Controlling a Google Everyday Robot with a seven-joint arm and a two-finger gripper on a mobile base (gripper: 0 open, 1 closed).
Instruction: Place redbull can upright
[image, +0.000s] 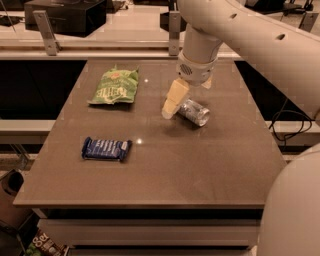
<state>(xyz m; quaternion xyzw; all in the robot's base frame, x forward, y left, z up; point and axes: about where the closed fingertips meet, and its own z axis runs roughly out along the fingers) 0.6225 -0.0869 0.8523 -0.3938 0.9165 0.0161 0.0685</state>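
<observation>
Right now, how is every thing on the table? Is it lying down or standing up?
redbull can, lying on its side, not upright.
end effector, down low beside the redbull can's left end.
green chip bag, lying flat at the back left of the table.
blue snack bar, lying flat, wrapped, at the front left.
</observation>
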